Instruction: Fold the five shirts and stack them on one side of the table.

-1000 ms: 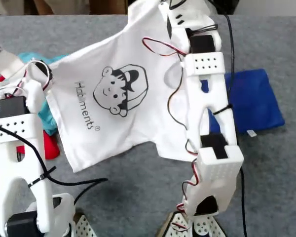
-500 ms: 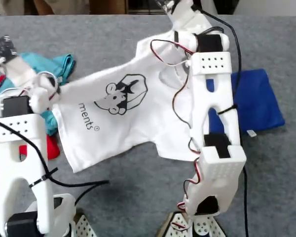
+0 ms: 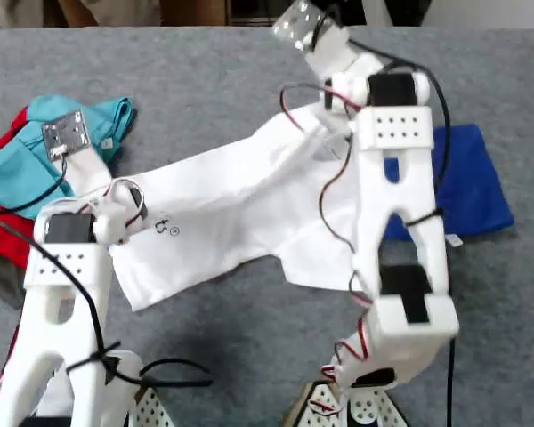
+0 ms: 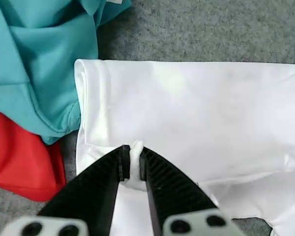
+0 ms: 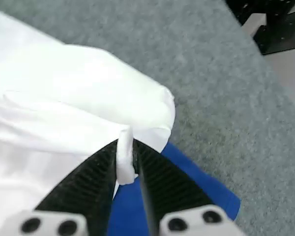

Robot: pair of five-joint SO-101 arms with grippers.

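Both of your arms have pulled the far edge of the white T-shirt (image 3: 231, 200) over toward the near side. The cartoon print that faced up a second ago is now folded under, and only a few letters show by the left arm. The T-shirt lies mid-surface as a slanted band, its near edge flat on the grey surface (image 3: 205, 89).

Your left gripper (image 4: 132, 156) is nearly closed, pinching a small ridge of white cloth just behind the bottom hem. Beside that hem lie the teal shirt (image 3: 27, 165), crumpled, and the red shirt (image 3: 4, 240), partly under the teal one. The white hem touches the teal cloth.

Farther out, your right gripper (image 5: 124, 147) is likewise nearly closed on a thin fold of white cloth, holding up the rounded, doubled-over edge. Below that gripper is the folded blue shirt (image 3: 467, 178), lying on the right side of the surface with the white T-shirt overlapping its inner edge.
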